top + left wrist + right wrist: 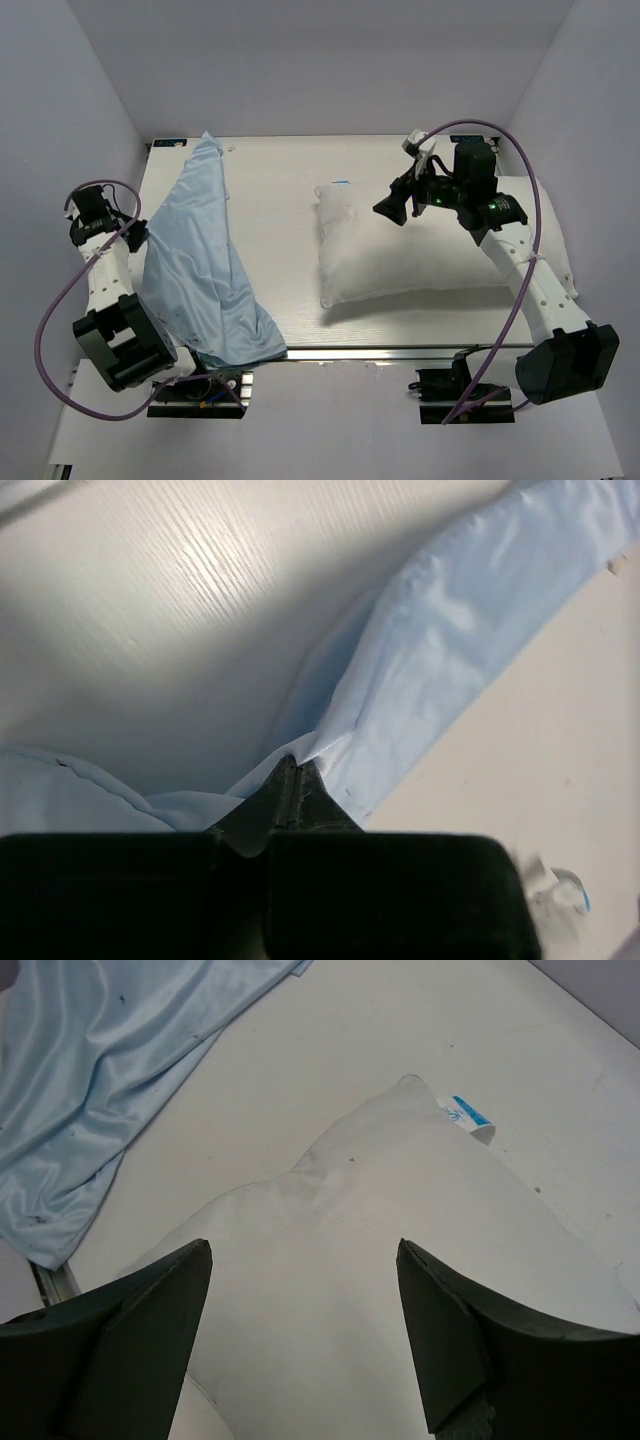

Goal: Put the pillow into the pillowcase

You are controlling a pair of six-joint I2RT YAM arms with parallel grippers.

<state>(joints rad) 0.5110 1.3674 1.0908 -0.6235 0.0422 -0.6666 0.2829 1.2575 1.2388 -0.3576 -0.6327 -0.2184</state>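
The light-blue pillowcase lies crumpled along the left side of the table, from the back edge to the front edge. My left gripper is at its left edge; in the left wrist view the gripper is shut on a fold of the pillowcase. The off-white pillow lies flat right of the middle. My right gripper hovers over its upper left part. In the right wrist view it is open and empty, fingers apart above the pillow, with the pillowcase beyond.
A blue-and-white tag sticks out at the pillow's far corner. A metal rail runs along the table's front edge. Pale walls close in the left, back and right. A small white object lies near the back edge.
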